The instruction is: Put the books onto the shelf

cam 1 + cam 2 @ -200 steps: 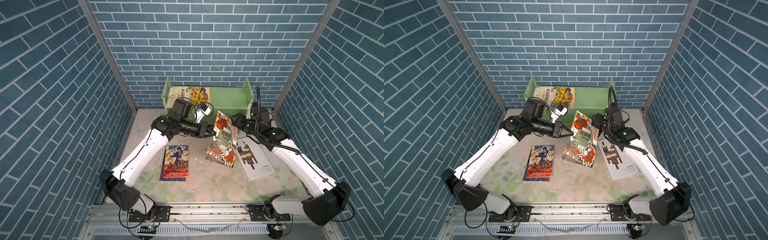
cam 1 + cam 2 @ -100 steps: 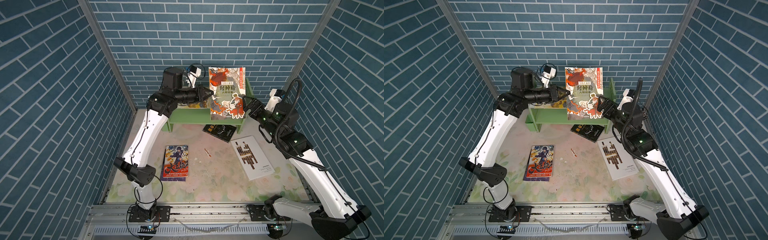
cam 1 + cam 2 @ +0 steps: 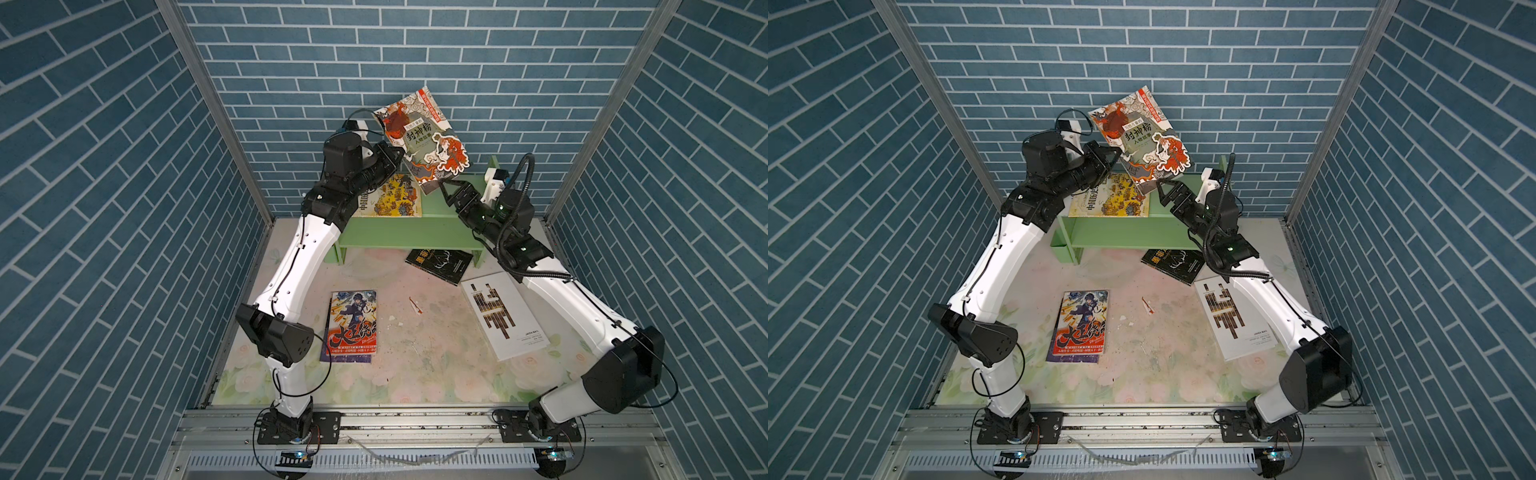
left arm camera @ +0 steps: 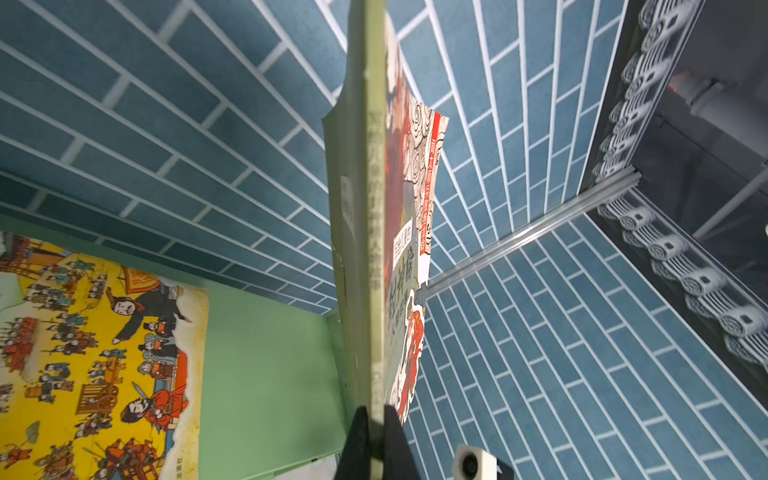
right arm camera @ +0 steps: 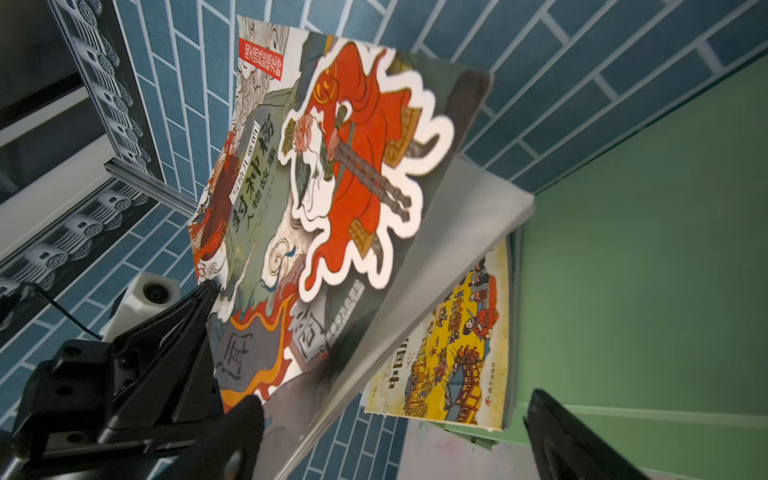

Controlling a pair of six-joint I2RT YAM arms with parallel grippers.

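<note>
Shelf of light-green wood (image 3: 399, 232), small, two-tiered, with upright side panels, stands against the blue brick wall (image 3: 332, 62); both top views show the shelf (image 3: 1125, 235).

In front of its left half, well apart, a thin dark-blue paperback (image 3: 353, 326) with a drawn figure and large red-and-white characters lies flat on the floral tabletop (image 3: 415, 374). On the shelf's top board, at the left end, a yellow paperback (image 3: 390, 199) crowded with tiny illustrated figures lies flat, cover up.

The left gripper (image 3: 399, 154) hangs above that end of the shelf. Its black jaws are pressed together on the spine edge of a thin red-and-grey paperback (image 3: 422, 137) with cloud patterns and a red-robed figure. The left wrist view shows this book (image 4: 374, 208) edge-on, pinched between the fingertips (image 4: 357, 436). It is in the air above the shelf's middle, tilted, its lower corner pointing down toward the top board.

Just under that corner, over the shelf's right half, the right gripper (image 3: 451, 187) has its jaws spread wide. In the right wrist view one finger (image 5: 245, 424) is right beside the cover's lower edge, contact not discernible, and the other finger (image 5: 565, 440) is well apart.

Just in front of the shelf's right leg a black paperback (image 3: 440, 262) with gold characters and antlers lies flat. Just beside it, farther forward and right, lies a white paperback (image 3: 503, 316) with dark bars.
</note>
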